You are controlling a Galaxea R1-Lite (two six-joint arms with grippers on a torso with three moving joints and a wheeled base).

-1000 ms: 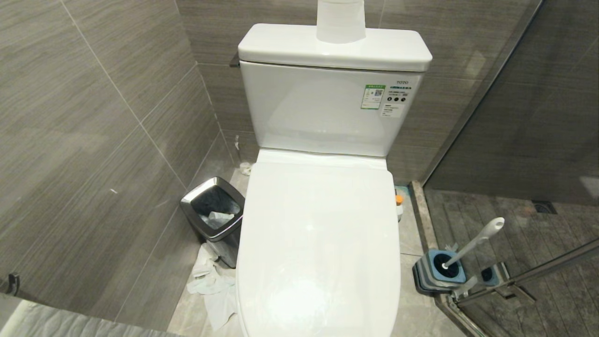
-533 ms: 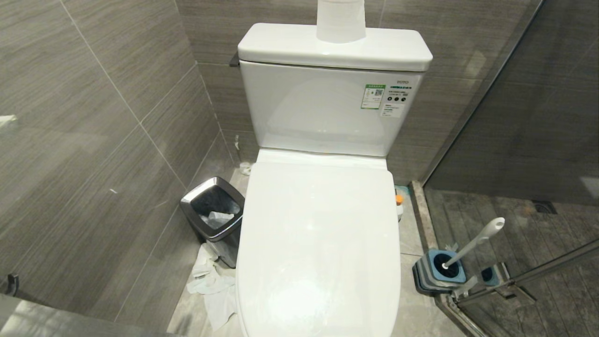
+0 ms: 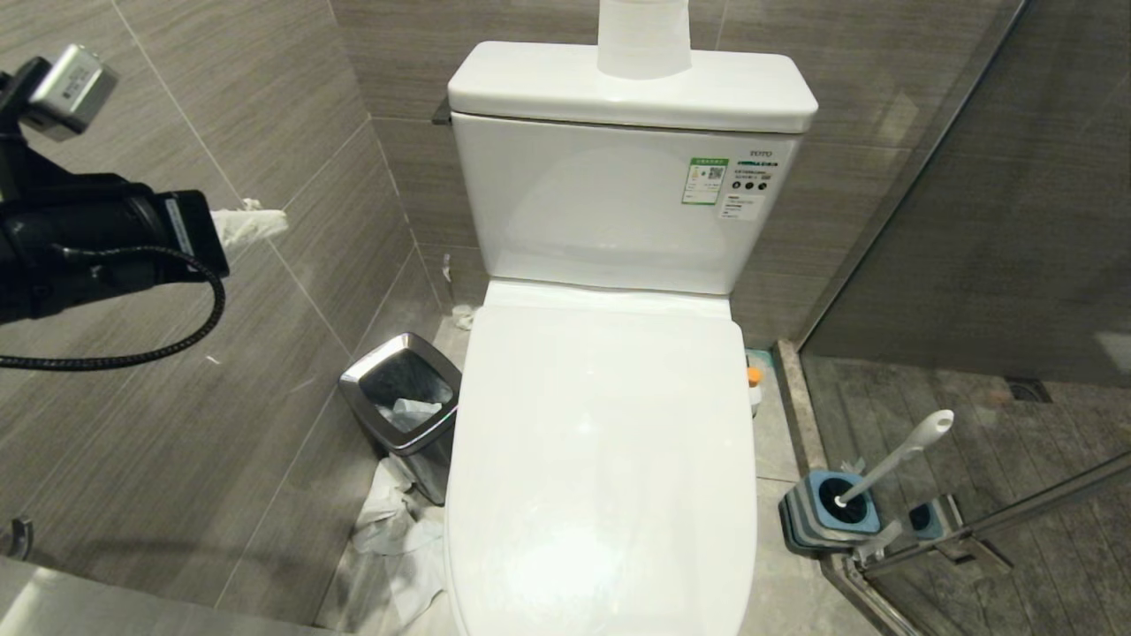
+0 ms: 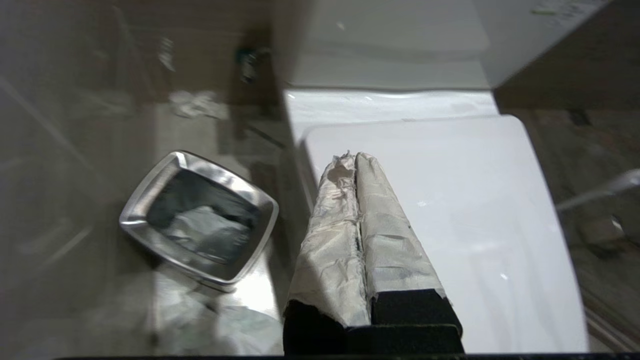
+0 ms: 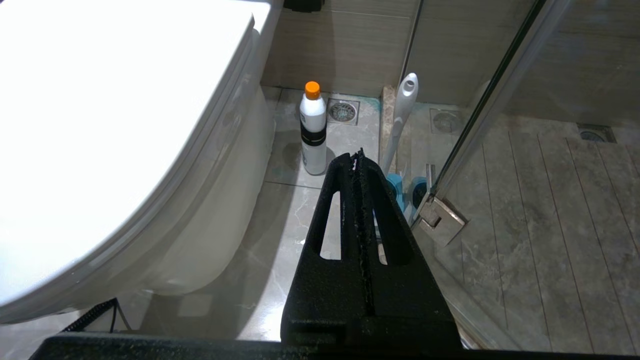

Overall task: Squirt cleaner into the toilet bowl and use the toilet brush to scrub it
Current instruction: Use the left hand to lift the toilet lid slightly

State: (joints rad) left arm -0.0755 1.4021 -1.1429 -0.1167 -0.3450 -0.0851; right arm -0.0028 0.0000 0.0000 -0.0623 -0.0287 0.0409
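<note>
The toilet bowl's inside is hidden under its shut white lid [image 3: 601, 459]; its outer wall [image 5: 215, 210] shows in the right wrist view. The cleaner [image 3: 753, 382], a white bottle with an orange cap, stands on the floor to the right of the toilet [image 5: 313, 130]. Further right, the toilet brush [image 3: 901, 452] leans in its blue and grey holder [image 3: 831, 514] by the glass door. My left gripper [image 3: 276, 217], fingers wrapped in pale tape, is raised at the left and shut on nothing [image 4: 352, 159]. My right gripper [image 5: 357, 156] hangs shut and empty, low beside the toilet.
A steel-rimmed waste bin [image 3: 402, 397] stands left of the toilet, with crumpled paper [image 3: 402, 539] on the floor before it. A white paper roll [image 3: 643, 40] sits on the tank lid. A glass shower door [image 3: 990, 521] and its hinge [image 5: 442, 217] close off the right.
My left arm has moved into the head view from the left edge, its shut fingers now pointing towards the tank. The toilet, cleaner and brush have not moved.
</note>
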